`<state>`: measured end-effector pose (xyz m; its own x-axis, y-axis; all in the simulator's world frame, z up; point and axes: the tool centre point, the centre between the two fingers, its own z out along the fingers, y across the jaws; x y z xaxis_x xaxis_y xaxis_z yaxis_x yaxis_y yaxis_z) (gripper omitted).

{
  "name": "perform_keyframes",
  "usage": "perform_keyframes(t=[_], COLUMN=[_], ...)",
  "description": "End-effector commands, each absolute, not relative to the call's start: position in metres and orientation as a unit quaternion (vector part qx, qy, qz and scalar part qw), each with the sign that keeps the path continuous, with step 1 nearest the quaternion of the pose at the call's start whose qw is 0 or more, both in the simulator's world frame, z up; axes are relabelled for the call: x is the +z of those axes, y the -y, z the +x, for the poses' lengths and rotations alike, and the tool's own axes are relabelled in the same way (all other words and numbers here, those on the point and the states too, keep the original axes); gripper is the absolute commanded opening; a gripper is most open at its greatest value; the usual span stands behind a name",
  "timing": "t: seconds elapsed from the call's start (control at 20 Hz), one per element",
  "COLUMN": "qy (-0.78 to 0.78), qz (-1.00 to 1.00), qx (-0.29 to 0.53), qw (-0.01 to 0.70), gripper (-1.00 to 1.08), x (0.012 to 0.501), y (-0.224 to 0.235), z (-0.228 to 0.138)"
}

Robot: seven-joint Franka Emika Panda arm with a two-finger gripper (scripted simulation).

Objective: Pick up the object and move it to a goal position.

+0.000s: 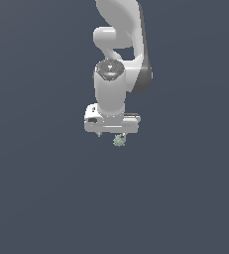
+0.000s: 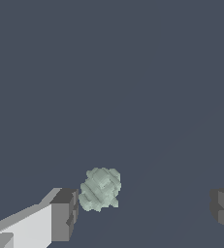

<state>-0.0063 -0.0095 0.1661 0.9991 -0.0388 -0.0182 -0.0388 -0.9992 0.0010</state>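
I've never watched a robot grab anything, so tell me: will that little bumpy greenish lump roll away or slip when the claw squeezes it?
The lump is roundish, so a nudge could probably set it rolling. Its knobbly surface may help the fingers catch rather than slip. It sits close to one finger, not centred in the open gripper, so closing would likely push it sideways first.

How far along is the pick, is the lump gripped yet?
Done: the gripper is positioned over the object, its jaws standing wide open. In hand: nothing is gripped; in the wrist view the object sits near one finger, off-centre between them. Left: centre, close, lift and carry it to the goal, which no view shows.
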Motion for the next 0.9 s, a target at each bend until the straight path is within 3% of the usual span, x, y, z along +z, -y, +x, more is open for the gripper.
perform_keyframes(t=[0.0,0.45,0.85], qy=[0.019,0.019,0.011], qz=[1.0,1.0,1.0], qx=[-0.009,-0.01,-0.009], qw=[0.0,0.017,0.015], gripper=[1.0,1.0,1.0], x=[0.166,0.168,0.161], y=[0.009,0.039,0.032], z=[-0.006,-0.004,-0.008])
